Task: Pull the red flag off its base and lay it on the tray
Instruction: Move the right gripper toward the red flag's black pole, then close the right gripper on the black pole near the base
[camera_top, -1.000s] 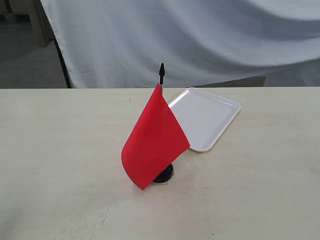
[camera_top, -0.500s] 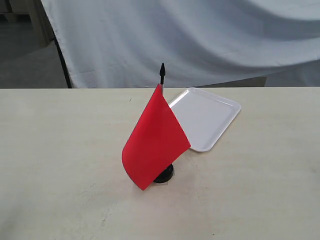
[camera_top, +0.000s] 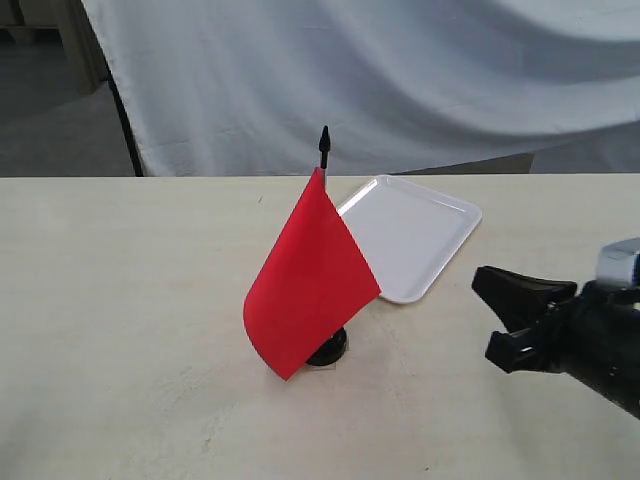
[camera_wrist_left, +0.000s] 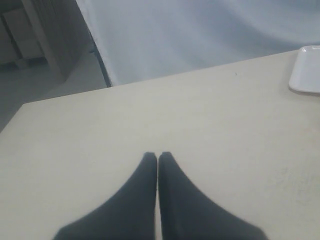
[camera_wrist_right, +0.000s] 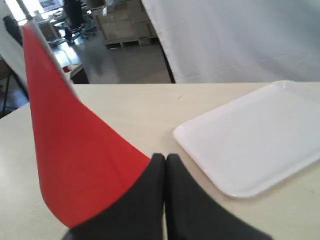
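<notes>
The red flag (camera_top: 310, 285) stands upright on its thin silvery stick, whose pointed tip (camera_top: 323, 143) rises above the cloth. The stick sits in the small black base (camera_top: 331, 348) at the table's middle. Behind and to the right of it lies the white tray (camera_top: 415, 235), with nothing on it. My right gripper (camera_top: 482, 280) hangs low at the right, apart from flag and tray. In the right wrist view this gripper (camera_wrist_right: 165, 157) is shut and holds nothing, with the flag (camera_wrist_right: 70, 155) and tray (camera_wrist_right: 255, 140) ahead. My left gripper (camera_wrist_left: 157, 155) is shut over bare table.
A white cloth backdrop (camera_top: 400, 80) hangs behind the table's far edge. One corner of the tray (camera_wrist_left: 306, 70) shows in the left wrist view. The pale tabletop (camera_top: 120, 300) stretches to the left of the flag.
My right gripper has come into the exterior view from the right edge. Flag, base and tray have not moved.
</notes>
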